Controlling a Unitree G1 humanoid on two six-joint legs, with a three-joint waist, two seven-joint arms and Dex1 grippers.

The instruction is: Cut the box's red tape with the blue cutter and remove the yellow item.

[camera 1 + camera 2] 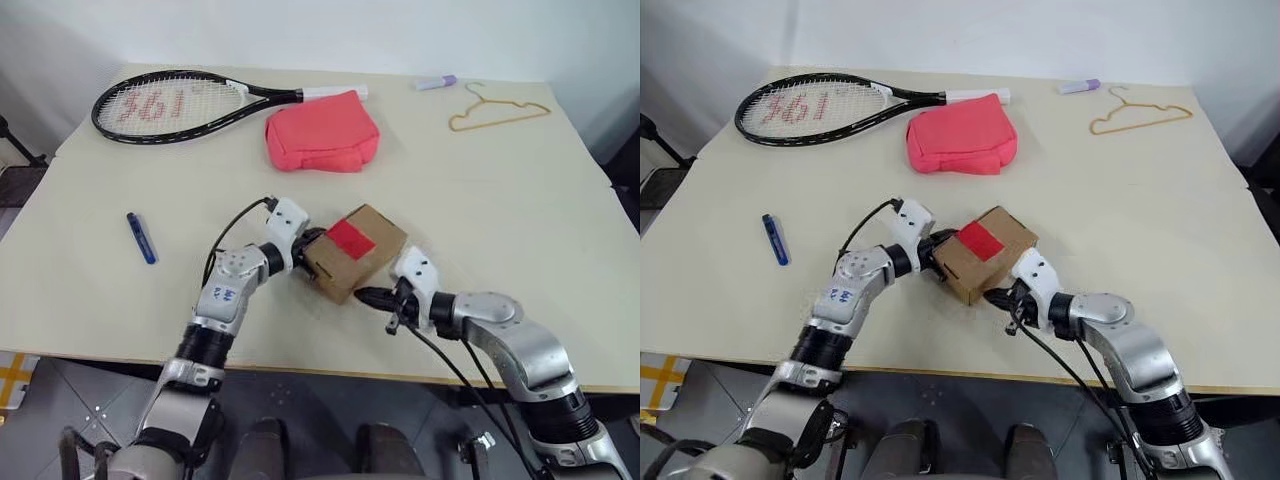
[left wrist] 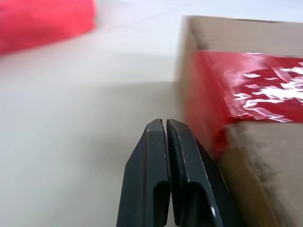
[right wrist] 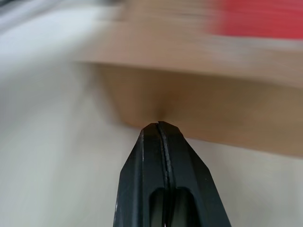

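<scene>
Currently the pale rectangular bench (image 1: 480, 200) carries every item, and the layout puts the work zone close to its near edge. Largest of the loose items, a black-framed tennis racket (image 1: 170, 105) lies along the far edge toward the far left corner, with a pink-red fabric pouch (image 1: 322, 132) just beside its handle; neither belongs to the task. A thin yellow-gold wire hanger (image 1: 497, 113) and a small lilac marker (image 1: 436, 83) lie near the far right corner, well apart from the work zone. The small brown cardboard box (image 1: 355, 252) sits near the middle of the near edge, turned corner-on to the robot, with the left gripper (image 1: 308, 245) at one side and the right gripper (image 1: 368, 296) at the near side, an arrangement that appears meant to steady or square it for cutting. Both pairs of black fingers are closed together with nothing between them; whether they touch the cardboard cannot be told. The short bright red strip of tape (image 1: 351, 239) is unbroken across the top flaps, so the box is sealed and its contents hidden. The slim dark blue pen-shaped cutter (image 1: 141, 237) lies untouched toward the left edge, well apart from the box.
</scene>
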